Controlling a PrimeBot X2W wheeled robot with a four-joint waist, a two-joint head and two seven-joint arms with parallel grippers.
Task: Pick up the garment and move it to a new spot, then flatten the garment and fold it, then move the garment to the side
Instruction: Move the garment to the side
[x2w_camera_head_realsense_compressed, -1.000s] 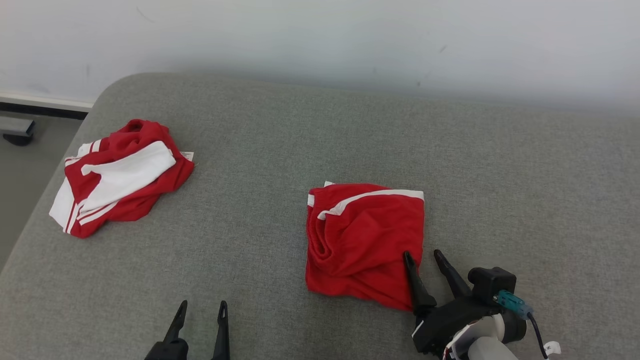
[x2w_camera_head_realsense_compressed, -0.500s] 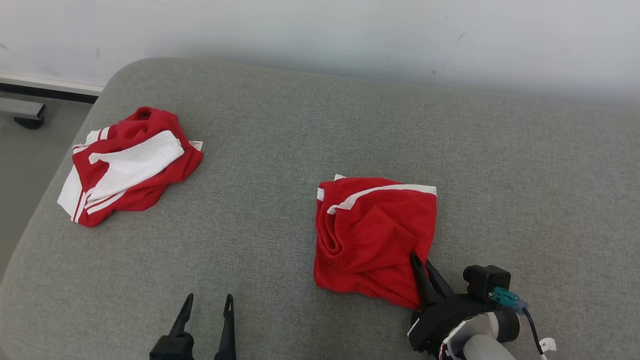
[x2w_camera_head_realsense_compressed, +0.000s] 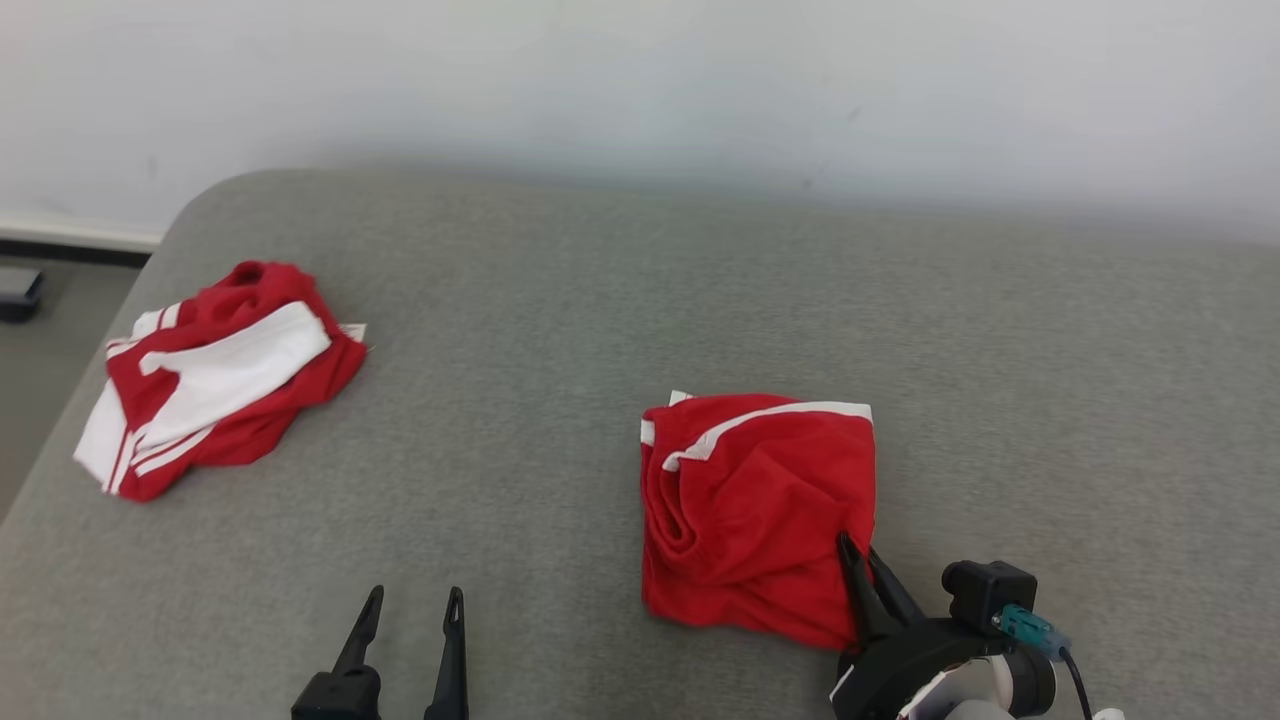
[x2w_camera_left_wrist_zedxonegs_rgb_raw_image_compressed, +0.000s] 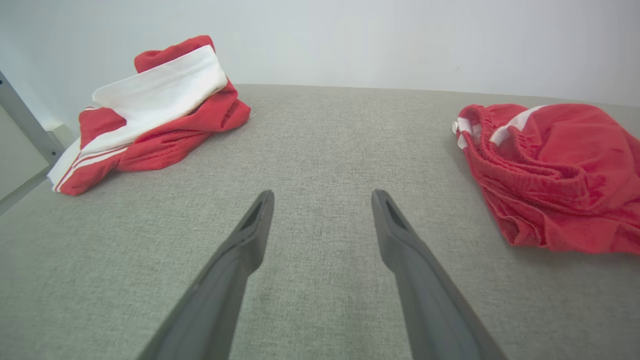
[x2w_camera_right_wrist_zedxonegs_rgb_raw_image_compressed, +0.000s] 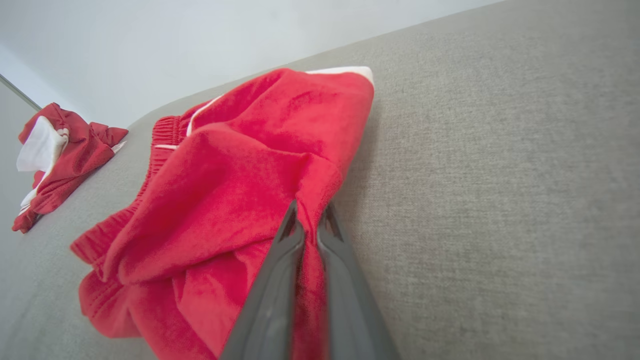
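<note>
Right fingers (x2w_camera_right_wrist_zedxonegs_rgb_raw_image_compressed: 272, 290) have closed, pinching corner of garment (x2w_camera_head_realsense_compressed: 760, 500) | left fingers (x2w_camera_left_wrist_zedxonegs_rgb_raw_image_compressed: 232, 270) spread apart above grey surface (x2w_camera_head_realsense_compressed: 500, 450)

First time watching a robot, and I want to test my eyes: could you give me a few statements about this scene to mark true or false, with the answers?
1. The right tool is shut on the near red garment, at its edge. True.
2. The left tool grips cloth too. False: it stands open over the grey surface.
3. A second red-and-white garment lies off to the robot's left. True.
4. The two garments touch. False: they lie well apart.
</note>
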